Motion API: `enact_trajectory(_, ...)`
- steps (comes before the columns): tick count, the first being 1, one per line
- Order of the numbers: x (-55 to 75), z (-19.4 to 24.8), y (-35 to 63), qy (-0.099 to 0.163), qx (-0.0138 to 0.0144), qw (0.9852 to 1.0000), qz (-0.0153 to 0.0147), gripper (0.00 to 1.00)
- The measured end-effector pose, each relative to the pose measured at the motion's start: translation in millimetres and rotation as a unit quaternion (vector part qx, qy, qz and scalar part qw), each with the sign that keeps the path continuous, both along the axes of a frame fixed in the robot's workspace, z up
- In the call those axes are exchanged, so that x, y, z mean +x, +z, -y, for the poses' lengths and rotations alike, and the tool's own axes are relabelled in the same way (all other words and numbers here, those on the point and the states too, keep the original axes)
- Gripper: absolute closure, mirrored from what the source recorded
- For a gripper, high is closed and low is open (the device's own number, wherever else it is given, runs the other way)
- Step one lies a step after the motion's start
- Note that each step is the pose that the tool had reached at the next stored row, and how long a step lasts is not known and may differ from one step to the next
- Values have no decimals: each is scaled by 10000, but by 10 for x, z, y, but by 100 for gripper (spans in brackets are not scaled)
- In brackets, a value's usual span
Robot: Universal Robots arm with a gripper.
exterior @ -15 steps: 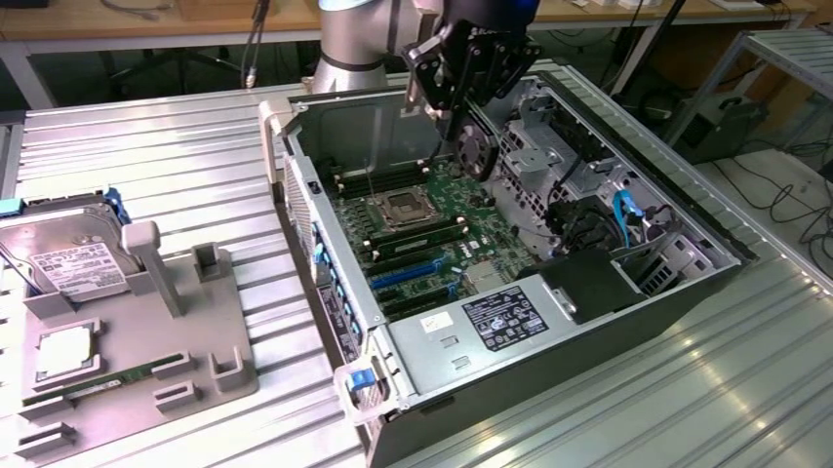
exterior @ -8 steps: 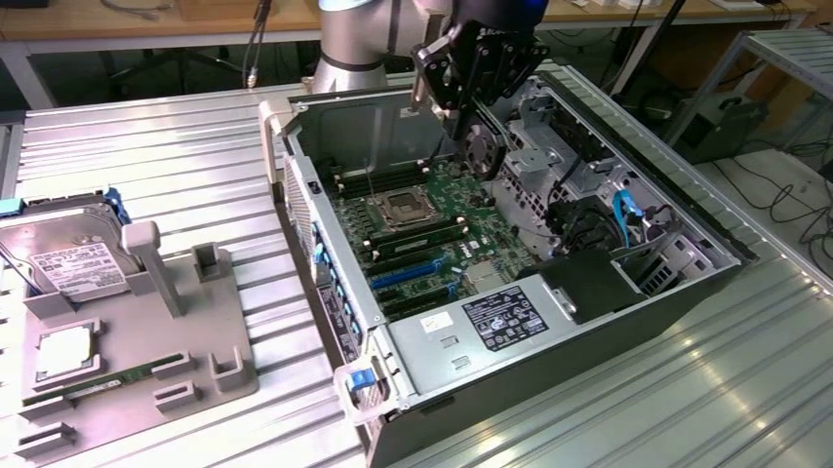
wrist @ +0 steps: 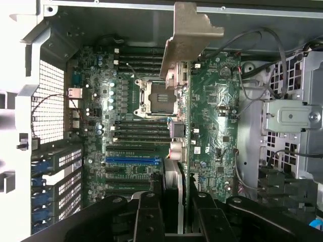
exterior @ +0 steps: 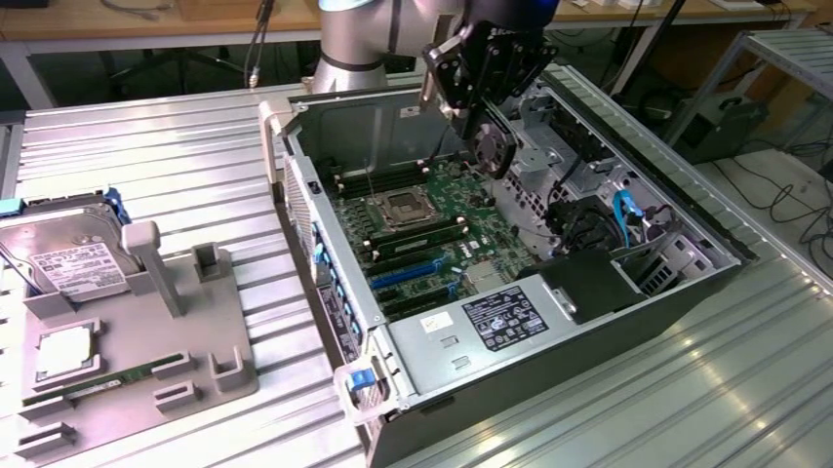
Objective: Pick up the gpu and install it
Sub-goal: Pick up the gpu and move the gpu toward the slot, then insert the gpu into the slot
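Note:
My gripper [exterior: 479,97] hangs over the far end of the open computer case [exterior: 302,185], shut on the gpu [exterior: 493,148]. The card hangs on edge below the fingers, its black fan facing the exterior camera. In the wrist view the gpu [wrist: 214,116] runs away from the fingers [wrist: 149,217], green board side showing, with its silver end bracket [wrist: 187,35] at the far end. It is held clear above the motherboard [wrist: 126,101], beside the CPU socket [wrist: 156,96]. A blue slot [wrist: 133,160] lies on the board near the fingers.
A grey fixture tray [exterior: 195,341] at the exterior view's left holds a hard drive [exterior: 72,258] and a long green memory stick [exterior: 98,382]. The power supply [exterior: 489,322] fills the case's near end. Cables and a drive cage [exterior: 612,224] crowd its right side.

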State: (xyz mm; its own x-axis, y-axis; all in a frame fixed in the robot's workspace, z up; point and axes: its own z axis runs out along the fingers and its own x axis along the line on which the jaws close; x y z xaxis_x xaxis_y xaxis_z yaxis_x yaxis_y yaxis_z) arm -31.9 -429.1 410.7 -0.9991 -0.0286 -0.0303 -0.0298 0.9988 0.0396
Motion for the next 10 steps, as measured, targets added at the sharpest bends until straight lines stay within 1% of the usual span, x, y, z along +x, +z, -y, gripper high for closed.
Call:
enact_trajectory(5, 78, 0, -4, 0, 0, 10000, 0, 72)
enact_trajectory(10, 85, 0, -4, 0, 0, 10000, 0, 72)
